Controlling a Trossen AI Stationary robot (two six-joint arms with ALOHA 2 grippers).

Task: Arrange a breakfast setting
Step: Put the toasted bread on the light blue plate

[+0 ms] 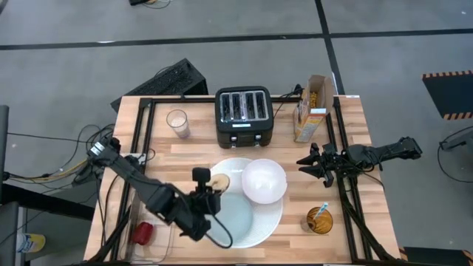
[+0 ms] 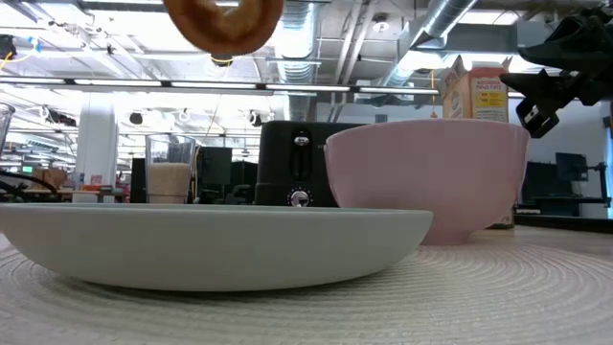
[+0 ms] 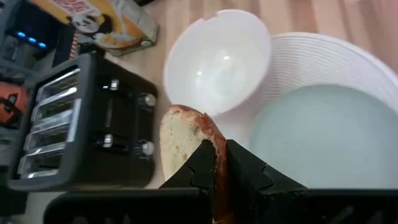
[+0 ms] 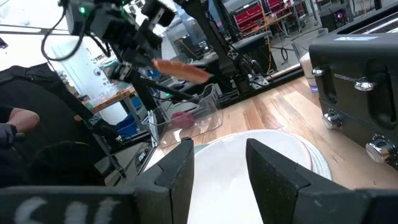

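My left gripper point(image 1: 210, 191) is shut on a round tan bagel point(image 1: 218, 181), held above the left rim of the large white plate point(image 1: 270, 222). A pale blue-grey plate point(image 1: 235, 216) lies on the white plate. The white bowl point(image 1: 264, 181) stands on the white plate's far right part. My right gripper point(image 1: 311, 165) is open and empty, in the air just right of the bowl. A small red food piece point(image 1: 142, 233) lies in a clear container at the near left. A blue-handled spoon point(image 1: 323, 210) stands in an amber cup point(image 1: 319, 220). My left gripper pinches the bagel between its two fingers point(image 3: 202, 163), which lie across the ring's near part point(image 3: 214, 144). The rest of the ring point(image 3: 180, 137) sticks out beyond the fingertips. The bagel is lifted well clear of the plates, as the low view point(image 2: 225, 24) shows.
A black four-slot toaster point(image 1: 244, 115) stands at the far middle, a glass of white liquid point(image 1: 177, 123) to its left, and an open cereal box point(image 1: 310, 117) to its right. Black rails point(image 1: 148, 140) run along the table's left and right sides.
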